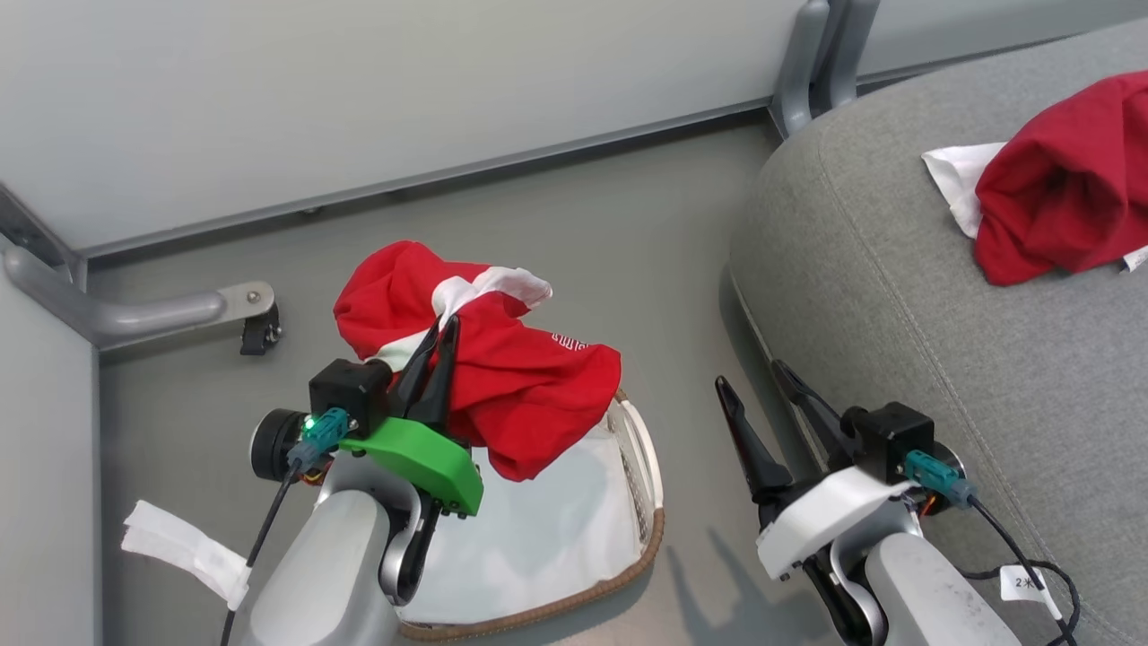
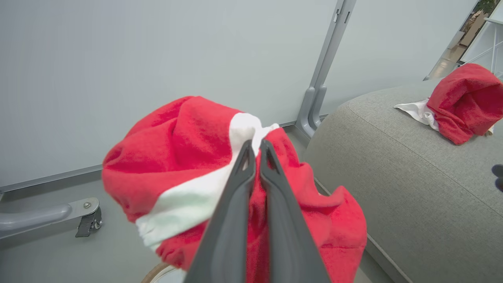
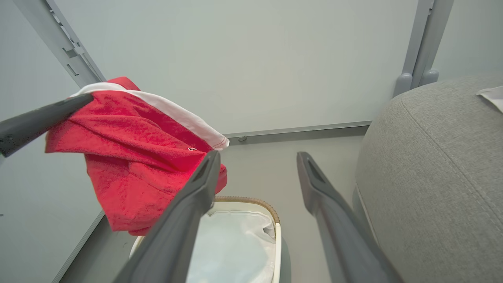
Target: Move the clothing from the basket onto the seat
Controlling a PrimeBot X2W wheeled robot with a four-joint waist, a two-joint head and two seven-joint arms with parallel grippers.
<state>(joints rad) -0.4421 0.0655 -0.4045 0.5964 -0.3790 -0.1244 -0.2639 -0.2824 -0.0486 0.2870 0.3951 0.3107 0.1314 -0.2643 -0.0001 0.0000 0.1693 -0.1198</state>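
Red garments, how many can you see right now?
2: one red garment hangs from the shut left gripper above the basket; a second red garment lies on the seat. The basket's lining could hide more.

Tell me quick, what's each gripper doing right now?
Left gripper: closed on the red-and-white garment, held above the basket.
Right gripper: open, holding nothing.

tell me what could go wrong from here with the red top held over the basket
1. The left gripper pinches only a small fold of the red top; the hanging bulk might slip free and drop into the basket or onto the floor.
2. Its hem hangs low and could catch on the edge of the seat on the way across.
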